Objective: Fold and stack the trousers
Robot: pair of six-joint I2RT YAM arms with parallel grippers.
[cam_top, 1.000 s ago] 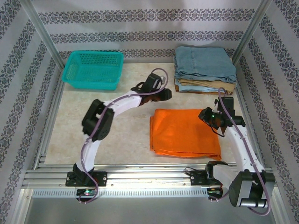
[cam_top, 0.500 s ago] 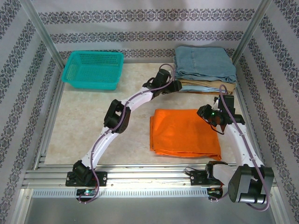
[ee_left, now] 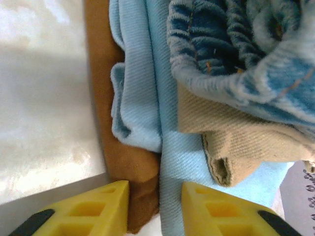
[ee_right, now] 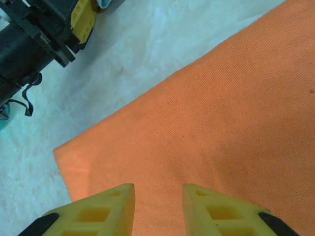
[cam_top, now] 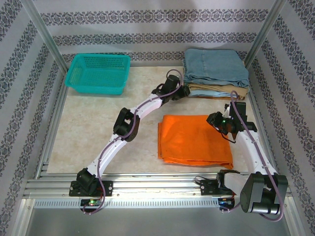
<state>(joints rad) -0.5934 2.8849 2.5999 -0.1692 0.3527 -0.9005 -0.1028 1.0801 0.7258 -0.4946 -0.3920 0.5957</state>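
Note:
The orange trousers (cam_top: 194, 140) lie folded into a flat rectangle on the table, right of centre. My right gripper (cam_top: 217, 121) hovers over their far right part; in the right wrist view it (ee_right: 158, 196) is open just above the orange cloth (ee_right: 221, 123), holding nothing. My left gripper (cam_top: 183, 91) reaches to the left edge of the folded stack at the back right. In the left wrist view it (ee_left: 155, 196) is open, with the edges of brown cloth (ee_left: 123, 162) and light blue cloth (ee_left: 142, 98) between its fingers.
The stack holds light blue denim trousers (cam_top: 215, 66) on top of a tan pair (cam_top: 216, 91). A teal basket (cam_top: 98, 73) stands at the back left. The left arm's link (cam_top: 142, 104) crosses the table's middle. Metal frame posts (cam_top: 47, 39) line the sides.
My left arm has stretched back and to the right, bringing its gripper down to the stack's edge. The right gripper barely shifted over the orange trousers.

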